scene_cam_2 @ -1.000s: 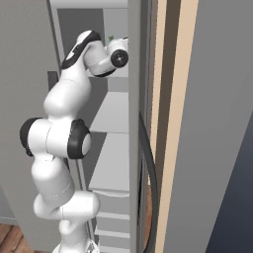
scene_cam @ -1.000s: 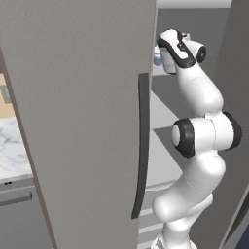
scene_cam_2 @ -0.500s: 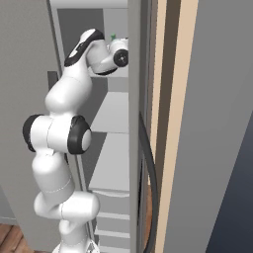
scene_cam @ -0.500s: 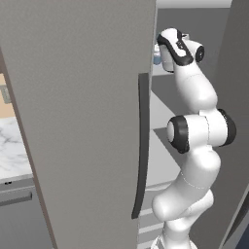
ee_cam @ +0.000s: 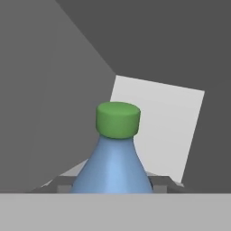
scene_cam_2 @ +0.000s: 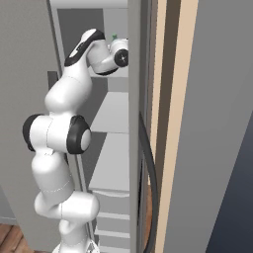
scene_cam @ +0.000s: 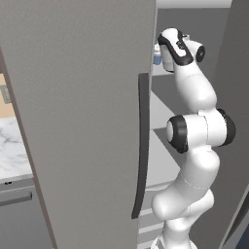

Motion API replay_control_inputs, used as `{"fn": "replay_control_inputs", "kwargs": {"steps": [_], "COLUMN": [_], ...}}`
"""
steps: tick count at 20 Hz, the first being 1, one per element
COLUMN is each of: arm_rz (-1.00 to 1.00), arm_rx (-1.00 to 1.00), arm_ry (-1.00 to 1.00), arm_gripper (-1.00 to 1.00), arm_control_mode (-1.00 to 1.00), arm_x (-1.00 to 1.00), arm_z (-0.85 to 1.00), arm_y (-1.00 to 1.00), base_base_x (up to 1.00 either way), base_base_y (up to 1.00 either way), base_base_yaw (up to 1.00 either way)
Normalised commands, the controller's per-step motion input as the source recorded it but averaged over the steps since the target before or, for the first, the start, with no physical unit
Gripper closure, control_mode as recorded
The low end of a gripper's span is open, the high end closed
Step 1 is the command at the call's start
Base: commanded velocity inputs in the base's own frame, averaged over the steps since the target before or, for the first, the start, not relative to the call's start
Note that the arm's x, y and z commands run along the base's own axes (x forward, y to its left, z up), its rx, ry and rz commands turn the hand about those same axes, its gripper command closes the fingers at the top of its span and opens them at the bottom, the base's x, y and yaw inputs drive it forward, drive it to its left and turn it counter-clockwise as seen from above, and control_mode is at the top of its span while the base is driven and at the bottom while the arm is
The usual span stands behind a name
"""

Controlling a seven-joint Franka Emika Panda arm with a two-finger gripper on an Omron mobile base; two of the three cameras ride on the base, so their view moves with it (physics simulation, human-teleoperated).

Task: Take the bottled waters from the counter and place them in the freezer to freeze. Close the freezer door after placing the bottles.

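Observation:
A translucent blue bottled water (ee_cam: 116, 169) with a green cap (ee_cam: 117, 119) stands upright between my gripper (ee_cam: 113, 184) fingers (ee_cam: 63, 183), which are shut on its body. The arm reaches high into the open freezer (scene_cam_2: 118, 111), over its white shelves. A sliver of the blue bottle (scene_cam: 157, 57) shows past the door edge in the left base view. Its green cap (scene_cam_2: 114, 36) peeks above the wrist in the right base view. The freezer door (scene_cam: 82, 112) stands open, its long dark handle (scene_cam: 141, 146) beside the arm.
The second grey door's edge (scene_cam_2: 134, 99) and its dark handle (scene_cam_2: 149, 178) stand close on the arm's right. A strip of white marble counter (scene_cam: 9, 151) shows at the far left. Grey freezer walls and a white back panel (ee_cam: 158, 126) enclose the hand.
The arm has pushed the held bottle a little deeper into the freezer. The green cap is still in sight above the wrist in the right base view.

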Motion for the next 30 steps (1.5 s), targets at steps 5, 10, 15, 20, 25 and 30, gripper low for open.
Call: {"fn": "replay_control_inputs", "kwargs": {"steps": [5,10,15,20,25,30], "arm_rz": [0.00,0.00,0.00,0.00,0.00,0.00], "arm_rx": [0.02,0.01,0.00,0.00,0.00,0.00], "arm_ry": [0.00,0.00,0.00,0.00,0.00,0.00], "arm_gripper": [1.00,1.00,-1.00,-1.00,-1.00,-1.00], "arm_control_mode": [-1.00,-1.00,-1.00,-1.00,-1.00,-1.00], "arm_x": [0.01,0.04,0.06,0.04,0.00,0.00], "arm_z": [-0.11,-0.07,-0.03,0.00,0.00,0.00], "arm_y": [0.00,0.00,0.00,0.00,0.00,0.00], "base_base_x": [0.00,0.00,0.00,0.00,0.00,0.00], "base_base_y": [0.00,0.00,0.00,0.00,0.00,0.00], "base_base_yaw": [0.00,0.00,0.00,0.00,0.00,0.00]}}
